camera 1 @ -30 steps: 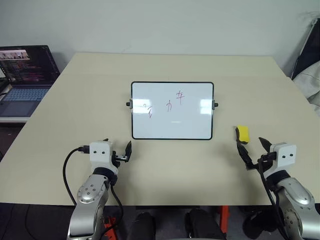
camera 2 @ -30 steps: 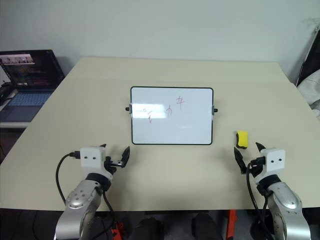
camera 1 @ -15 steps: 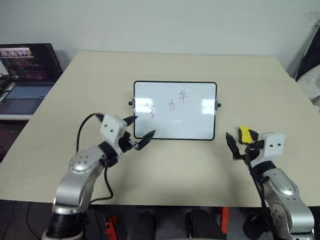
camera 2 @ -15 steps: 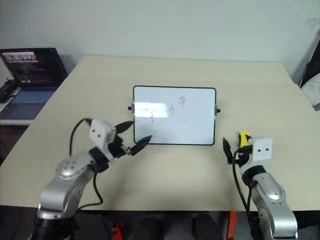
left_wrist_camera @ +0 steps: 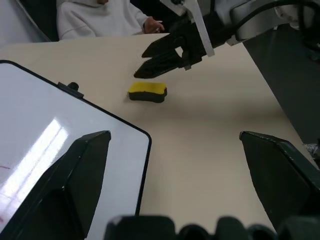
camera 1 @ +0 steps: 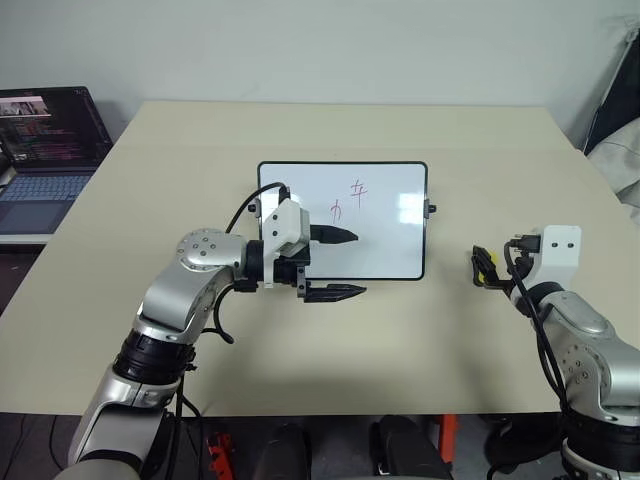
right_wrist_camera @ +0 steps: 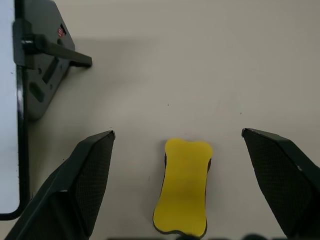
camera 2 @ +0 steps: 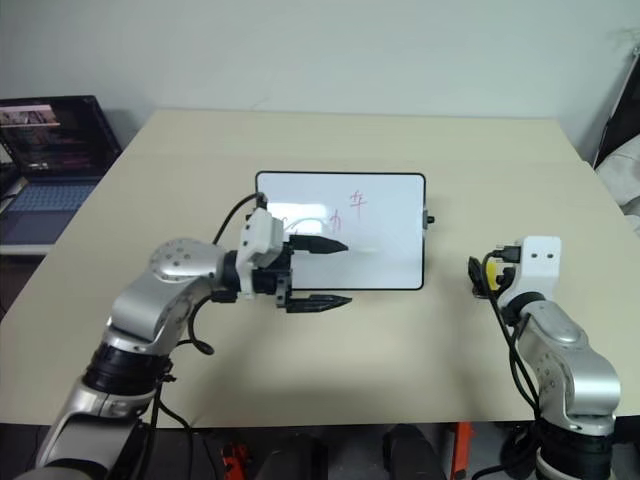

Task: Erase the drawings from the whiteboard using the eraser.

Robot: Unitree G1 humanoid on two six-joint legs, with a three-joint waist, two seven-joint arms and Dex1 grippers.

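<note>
The whiteboard [camera 1: 390,225] stands upright mid-table inside its thin black frame. Red drawings [camera 1: 358,193] [camera 1: 337,210] sit in its upper middle; my left arm covers the board's left part. My left gripper [camera 1: 343,264] points to the right in front of the board's lower left edge, open and holding nothing. The yellow eraser [right_wrist_camera: 183,200] with its black underside lies on the table right of the board, also seen as eraser [left_wrist_camera: 146,91]. My right gripper [right_wrist_camera: 178,134] hovers just over it, open wide, one finger to each side and clear of it.
A laptop [camera 1: 45,140] stands open on a side surface left of the table [camera 1: 200,150]. A person in a white hoodie [left_wrist_camera: 100,20] sits past the table's right edge. The board's grey foot [right_wrist_camera: 42,75] juts out toward the eraser.
My left arm has swung up and to the right, from the near-left table to the board's lower left edge, turning to point right. My right gripper has moved forward over the eraser.
</note>
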